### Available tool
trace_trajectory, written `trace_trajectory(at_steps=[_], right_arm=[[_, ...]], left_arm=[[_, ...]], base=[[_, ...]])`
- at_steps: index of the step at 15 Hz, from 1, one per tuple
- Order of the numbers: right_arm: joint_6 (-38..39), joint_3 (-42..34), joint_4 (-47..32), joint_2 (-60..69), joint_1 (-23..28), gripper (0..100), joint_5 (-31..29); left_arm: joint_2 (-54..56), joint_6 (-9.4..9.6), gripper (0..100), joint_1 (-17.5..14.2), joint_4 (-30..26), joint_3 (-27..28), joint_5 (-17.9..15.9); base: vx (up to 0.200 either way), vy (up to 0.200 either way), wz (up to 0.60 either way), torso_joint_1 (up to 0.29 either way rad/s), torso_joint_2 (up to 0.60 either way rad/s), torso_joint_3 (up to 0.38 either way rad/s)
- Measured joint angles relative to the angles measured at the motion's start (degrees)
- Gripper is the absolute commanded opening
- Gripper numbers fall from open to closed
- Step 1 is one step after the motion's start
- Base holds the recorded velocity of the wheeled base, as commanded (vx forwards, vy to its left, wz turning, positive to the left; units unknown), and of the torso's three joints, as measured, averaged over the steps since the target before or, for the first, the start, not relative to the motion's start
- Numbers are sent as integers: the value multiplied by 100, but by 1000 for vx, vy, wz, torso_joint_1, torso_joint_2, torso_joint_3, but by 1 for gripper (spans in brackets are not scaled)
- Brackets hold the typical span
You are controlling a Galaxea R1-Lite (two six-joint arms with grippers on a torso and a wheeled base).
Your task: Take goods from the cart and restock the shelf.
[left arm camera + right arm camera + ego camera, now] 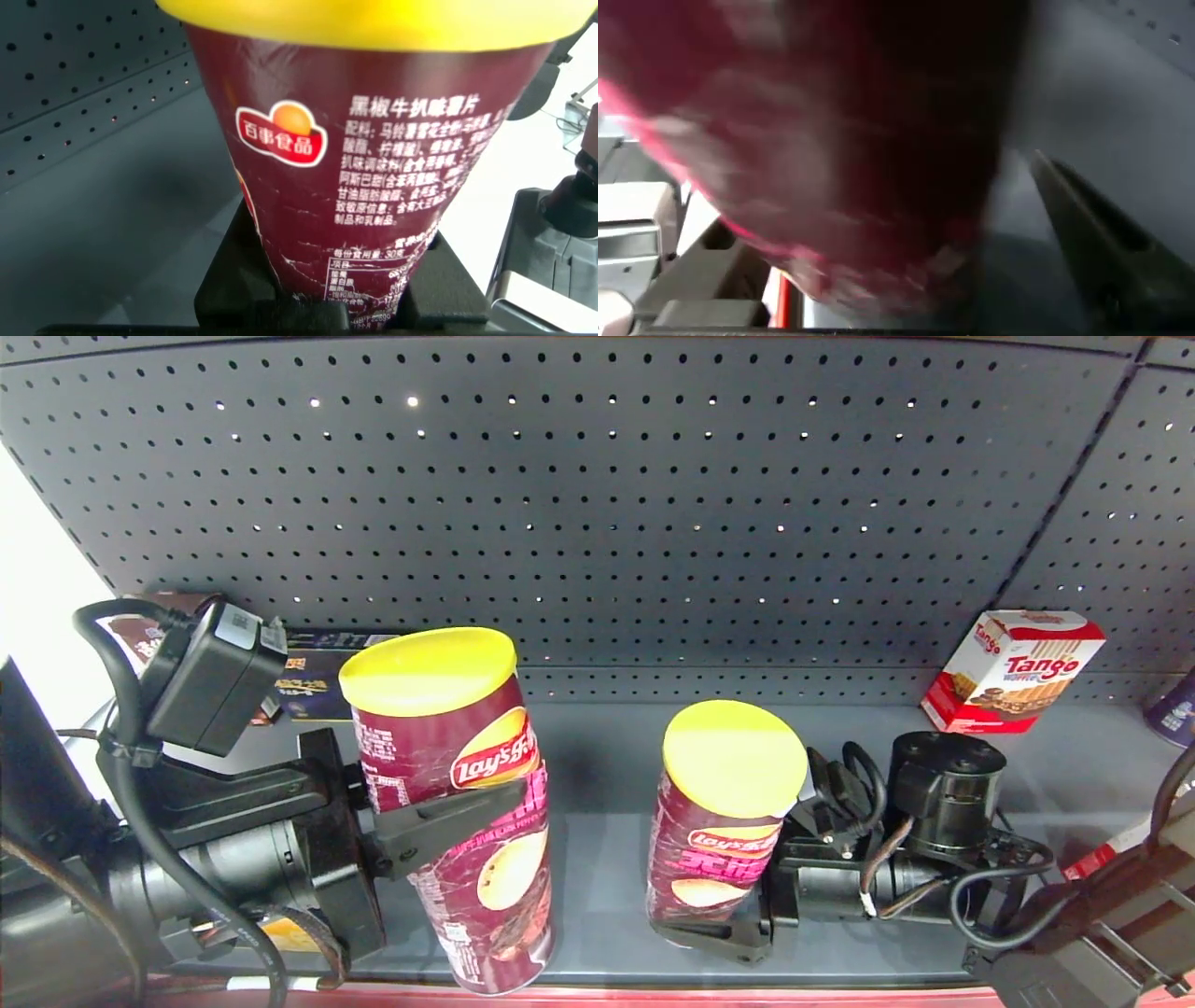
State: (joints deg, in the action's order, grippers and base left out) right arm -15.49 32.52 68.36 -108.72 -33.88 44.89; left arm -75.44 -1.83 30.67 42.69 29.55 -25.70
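Note:
Two maroon chip cans with yellow lids are at the grey shelf (607,775). The left can (439,709) stands upright over the shelf's front edge, with my left gripper (485,803) shut around its middle. In the left wrist view this can (374,168) rises from between the jaws. The right can (728,803) sits farther in on the shelf board, leaning slightly. My right gripper (695,887) is open around its lower half, with one finger (709,935) in front of the base. Close up, that can (831,140) is beside a dark finger (1102,233).
A perforated grey back panel (597,523) closes the shelf. A red and white wafer box (1022,667) stands at the back right, with a purple item (1176,709) at the far right edge. Dark flat boxes (313,677) lie at the back left. Bare shelf lies between and behind the cans.

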Motion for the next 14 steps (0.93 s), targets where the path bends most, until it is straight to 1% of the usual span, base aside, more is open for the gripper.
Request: trace_trajectory(at_steps=[3, 6, 9, 14], right_arm=[[-2, -130, -2, 127, 67, 100, -24], [-5, -174, -7, 288, 274, 100, -9], [0, -382, -11, 546, 428, 100, 5], [138, -795, -95, 1390, 707, 100, -17]], left_arm=[[5, 2, 0, 4, 0, 0, -5], [28, 0, 0, 4, 0, 2, -5], [55, 6, 0, 9, 0, 0, -6], [71, 13, 0, 15, 2, 0, -22]], base=[[0, 0, 0, 0, 0, 0], [0, 0, 0, 0, 0, 0], [0, 0, 0, 0, 0, 0], [0, 0, 0, 0, 0, 0]])
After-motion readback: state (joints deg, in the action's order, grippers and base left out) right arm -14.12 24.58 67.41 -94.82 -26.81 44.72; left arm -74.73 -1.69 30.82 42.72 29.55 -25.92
